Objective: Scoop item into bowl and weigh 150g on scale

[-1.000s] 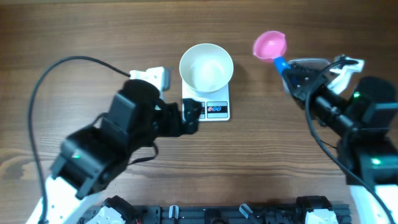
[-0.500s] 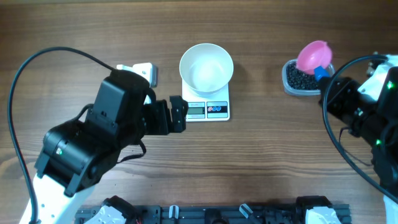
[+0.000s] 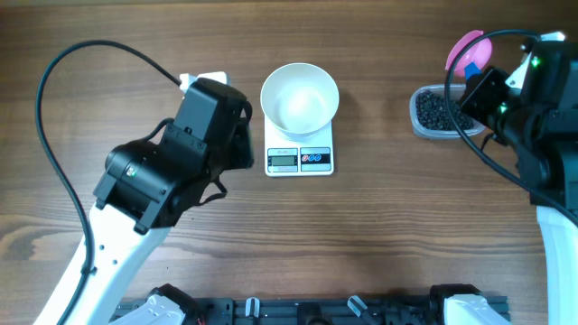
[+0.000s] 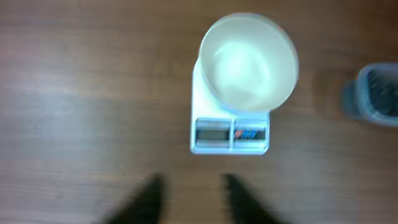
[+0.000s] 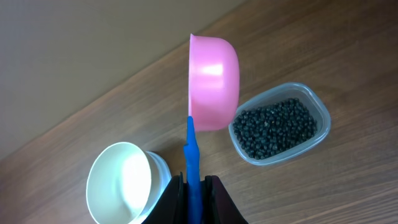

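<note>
Now right gripper (image 5: 194,184), clamping the scoop (image 5: 214,81), holds it raised behind the beads (image 5: 277,127); left gripper (image 4: 194,199), empty and ajar, has withdrawn.

Soft, even light falls from above on the bench (image 3: 379,244), and the overhead view is sharp with only faint shadows. The left wrist view is blurred throughout: the bowl (image 4: 249,62) glares almost featureless, and the left gripper (image 4: 193,182) is two dark smears. The right wrist view is crisp, with a gentle sheen on the pink scoop (image 5: 214,81).
</note>
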{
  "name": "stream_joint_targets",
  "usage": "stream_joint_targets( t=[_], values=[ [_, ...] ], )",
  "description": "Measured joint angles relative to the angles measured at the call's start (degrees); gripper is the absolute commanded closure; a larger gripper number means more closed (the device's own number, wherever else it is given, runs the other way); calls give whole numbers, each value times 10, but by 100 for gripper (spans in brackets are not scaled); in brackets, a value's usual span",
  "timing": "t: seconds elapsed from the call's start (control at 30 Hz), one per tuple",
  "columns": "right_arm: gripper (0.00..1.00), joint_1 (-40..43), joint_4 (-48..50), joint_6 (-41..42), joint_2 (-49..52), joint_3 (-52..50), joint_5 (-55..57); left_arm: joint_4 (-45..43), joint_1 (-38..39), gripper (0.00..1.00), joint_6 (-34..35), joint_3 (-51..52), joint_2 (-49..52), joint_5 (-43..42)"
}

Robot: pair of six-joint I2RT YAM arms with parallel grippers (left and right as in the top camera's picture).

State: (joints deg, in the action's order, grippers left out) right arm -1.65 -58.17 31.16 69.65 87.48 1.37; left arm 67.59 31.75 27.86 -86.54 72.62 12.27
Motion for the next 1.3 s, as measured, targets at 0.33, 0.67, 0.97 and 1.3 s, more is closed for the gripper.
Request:
stream_joint_targets(
  t=[0.33,0.67,0.97,1.3],
  values=[
    [96,0,28,1,0,0,6,-61,1,96,-26,0,94,-6],
    [96,0,134,-24,10,0,50,-84,31,96,-191,14,173,-89],
    [96,0,147,-73,19,0,65,-188,45,96,-247,122,184,-107],
    [96,0,119,-75,19,0,66,-339,46,96,-252,200,212,-127]
  ],
)
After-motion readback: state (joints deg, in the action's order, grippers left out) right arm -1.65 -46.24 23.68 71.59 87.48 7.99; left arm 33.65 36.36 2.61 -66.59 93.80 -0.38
